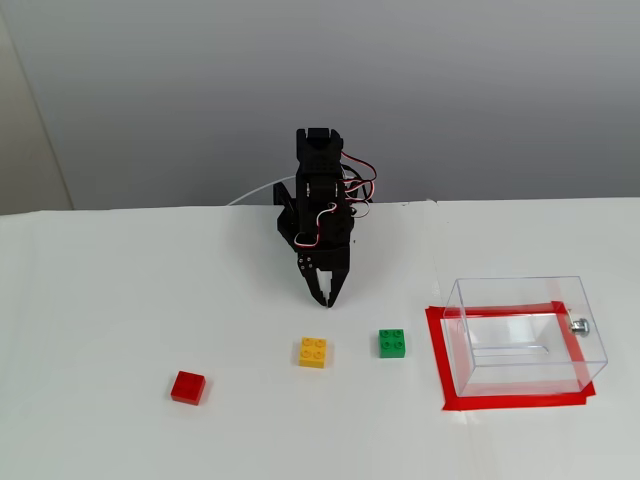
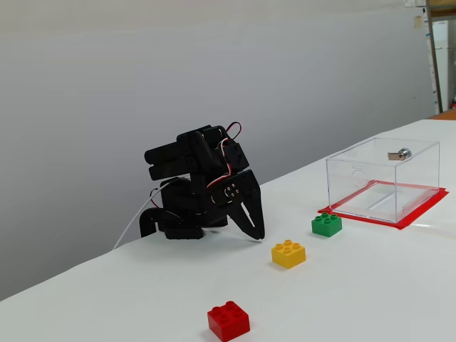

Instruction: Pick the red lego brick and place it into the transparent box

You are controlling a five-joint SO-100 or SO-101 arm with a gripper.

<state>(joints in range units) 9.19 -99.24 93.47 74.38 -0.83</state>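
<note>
- Jaws [image 1: 328, 296] first: from my station I see the two black fingers drawn together at their tips, pointing down at the counter [image 1: 120, 290], with nothing between them. In a fixed view the same jaws [image 2: 258, 232] hang just above or at the white surface, empty; I cannot tell whether the tips touch it.
- Arm body sits folded behind them, toward the counter's far edge, red and white wires looping off it.
- Nearest things outward are the yellow brick [image 1: 312, 352], just in front of the jaws, and the green brick [image 1: 392, 343] beside it toward the right edge. Neither is my target.
- Red lego brick [image 1: 188, 387] lies alone, well apart from the jaws, toward the near edge and left of the yellow one; studs up, flat on the counter, as another fixed view confirms [image 2: 229, 320].
- Handling, as I judge it: light, rigid, smooth plastic, not fragile, apt to skid or pop out if pinched off-centre. I would open wide, come straight down and close on two opposite flat side walls, below the studs.
- Transparent box [image 1: 470, 300] stands near the right edge on a red tape outline [image 1: 435, 345], open-topped as far as I can tell, apparently empty, well apart from the red brick.
</note>
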